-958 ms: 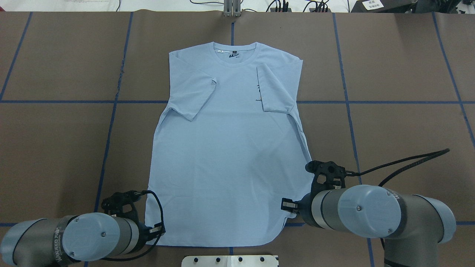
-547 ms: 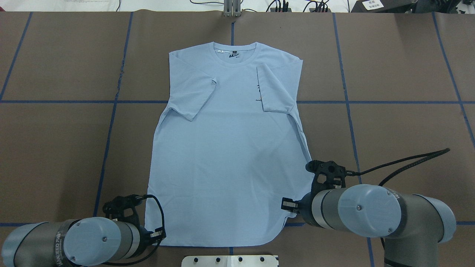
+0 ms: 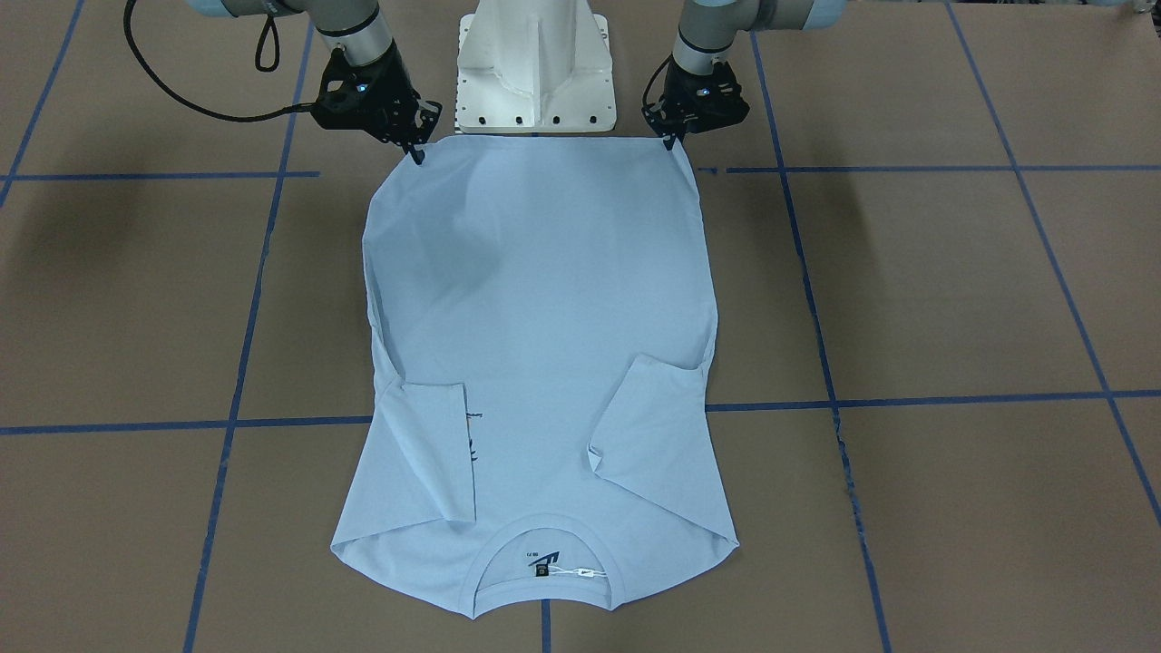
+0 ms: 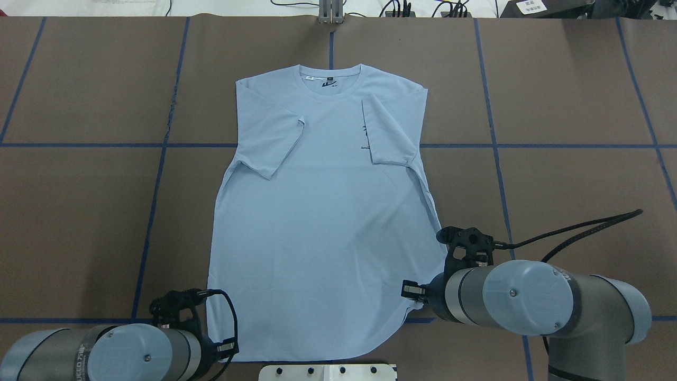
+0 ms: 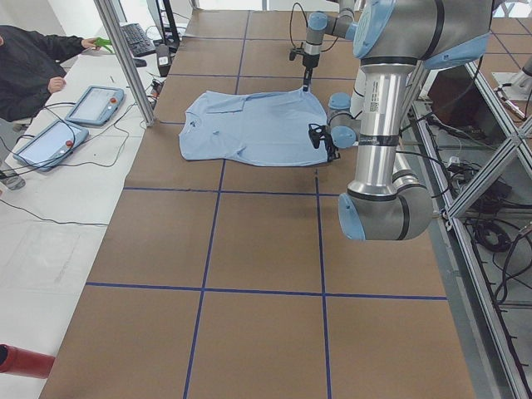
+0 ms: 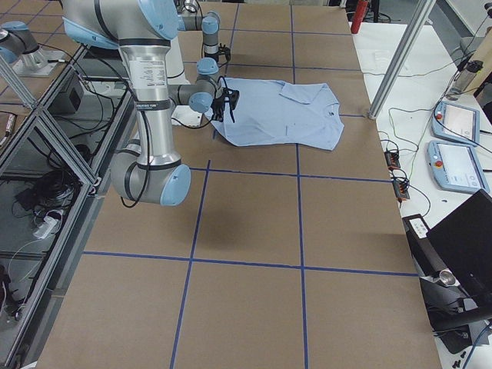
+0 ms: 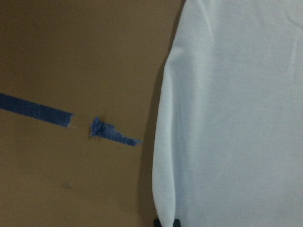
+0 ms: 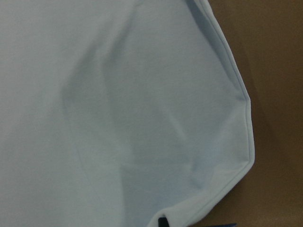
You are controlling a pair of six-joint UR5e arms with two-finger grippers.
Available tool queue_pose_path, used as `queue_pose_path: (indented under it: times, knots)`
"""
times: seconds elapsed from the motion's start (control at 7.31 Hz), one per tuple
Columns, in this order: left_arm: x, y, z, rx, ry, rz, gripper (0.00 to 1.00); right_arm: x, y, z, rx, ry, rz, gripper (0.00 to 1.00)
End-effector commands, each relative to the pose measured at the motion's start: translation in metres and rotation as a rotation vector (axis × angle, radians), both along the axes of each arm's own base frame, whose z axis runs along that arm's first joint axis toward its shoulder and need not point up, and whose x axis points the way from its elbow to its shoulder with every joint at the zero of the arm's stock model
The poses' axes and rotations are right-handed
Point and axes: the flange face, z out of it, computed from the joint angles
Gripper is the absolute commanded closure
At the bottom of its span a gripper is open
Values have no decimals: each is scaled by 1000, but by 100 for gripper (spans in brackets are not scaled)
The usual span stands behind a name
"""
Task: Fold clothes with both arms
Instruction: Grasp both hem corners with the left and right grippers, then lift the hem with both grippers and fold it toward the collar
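The pale blue T-shirt (image 4: 322,227) lies flat and face up on the brown table, collar at the far side and both sleeves folded in over the chest. The right sleeve partly hides the chest print (image 4: 364,138). My left gripper (image 4: 225,348) is shut on the near left hem corner; it also shows in the front-facing view (image 3: 673,141). My right gripper (image 4: 410,291) is shut on the near right hem corner, which it holds slightly raised (image 3: 417,152). Each wrist view shows cloth and some table, with dark fingertips (image 7: 165,222) at the bottom edge.
The white pedestal base (image 3: 535,63) stands just behind the hem. Blue tape lines (image 4: 158,174) cross the table. A metal post (image 4: 331,13) and cables are at the far edge. An operator (image 5: 33,66) and tablets (image 5: 96,104) are beyond it.
My left gripper has drawn back toward the robot's base with the hem. The whole shirt has slid a little toward the robot and to the left. The right arm has hardly moved.
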Motion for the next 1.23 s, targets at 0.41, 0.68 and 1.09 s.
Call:
queue_pose_path:
  times: [0.41, 0.68, 1.09]
  knots:
    - [-50, 18, -58, 43, 11, 66, 100, 45, 9, -11, -51, -41, -60, 100]
    - [-69, 42, -85, 37, 29, 125, 100, 82, 39, -12, -90, -55, -147, 100]
    - [-96, 70, -115, 31, 100, 220, 100, 112, 81, -20, -137, -73, -280, 100]
